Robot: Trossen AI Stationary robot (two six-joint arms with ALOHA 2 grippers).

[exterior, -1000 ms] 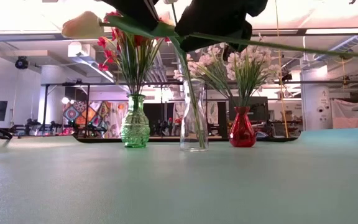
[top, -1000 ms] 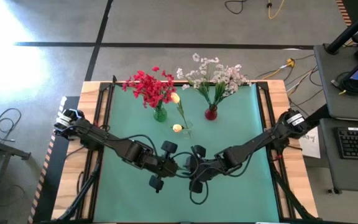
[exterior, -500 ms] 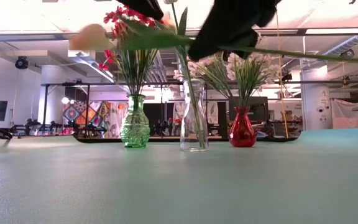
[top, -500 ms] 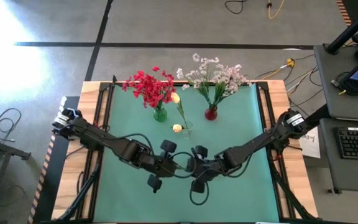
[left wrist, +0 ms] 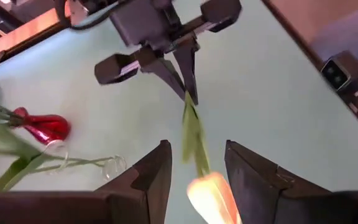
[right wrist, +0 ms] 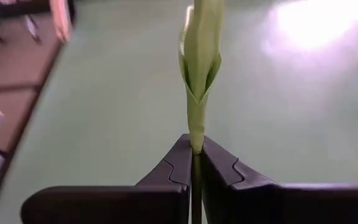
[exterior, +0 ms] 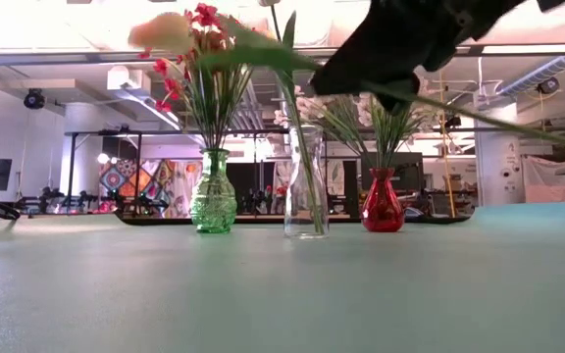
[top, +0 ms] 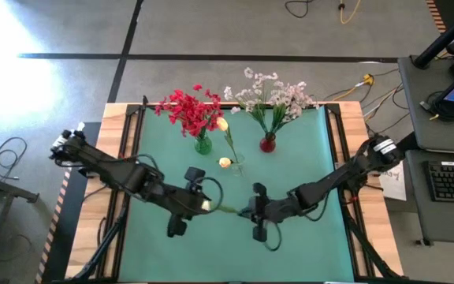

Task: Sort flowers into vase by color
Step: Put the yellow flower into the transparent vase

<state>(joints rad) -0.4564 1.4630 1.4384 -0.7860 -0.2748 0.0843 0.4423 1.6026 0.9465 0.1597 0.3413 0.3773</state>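
Rosebud stem (right wrist: 197, 93) (no legible writing)

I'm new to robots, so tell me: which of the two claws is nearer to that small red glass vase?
The right gripper. It sits below the red glass vase in the high view, clamping a cream rosebud's stem. The left gripper is farther off, down-left.

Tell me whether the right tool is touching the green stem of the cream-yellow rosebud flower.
Touching. The right wrist view shows the right tool shut on the green stem, which rises straight from between its dark fingers.
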